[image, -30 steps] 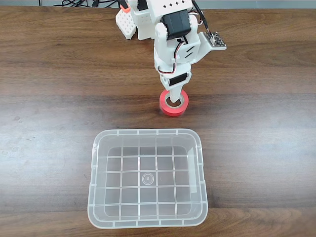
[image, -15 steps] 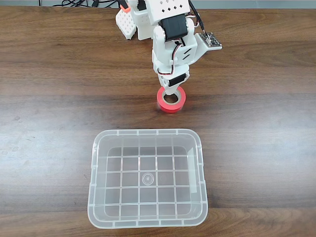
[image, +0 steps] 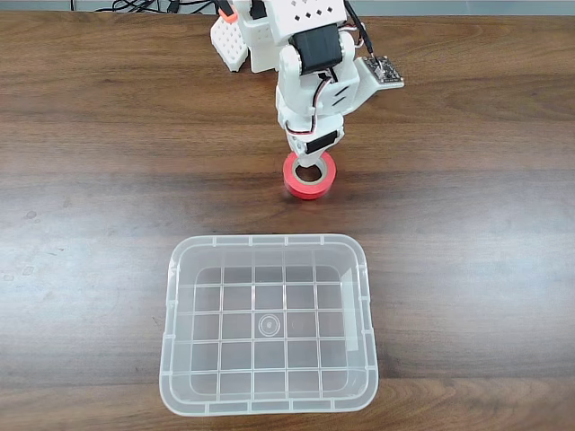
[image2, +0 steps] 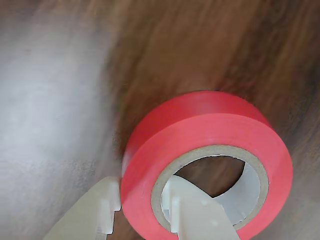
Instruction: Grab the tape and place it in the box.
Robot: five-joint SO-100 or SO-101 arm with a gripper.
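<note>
The red-orange tape (image: 297,184) with its grey core sits under the white arm, behind the box's far rim in the fixed view. My gripper (image: 306,167) is shut on the roll's wall. In the wrist view one white finger (image2: 192,210) reaches inside the core of the tape (image2: 200,127) and the other finger (image2: 95,215) presses on the outside, so the gripper (image2: 142,195) pinches the left side. Whether the roll touches the table I cannot tell. The clear box (image: 268,241) with a grid bottom stands at the table's near edge, nothing inside.
The brown wooden table (image: 108,180) stretches wide on both sides. A white perforated arm part (image: 232,40) and a small circuit board (image: 382,70) stick out near the arm's base at the far edge, with cables behind.
The tape has shifted slightly left and toward the far side with the gripper over the last second. The box has stayed put.
</note>
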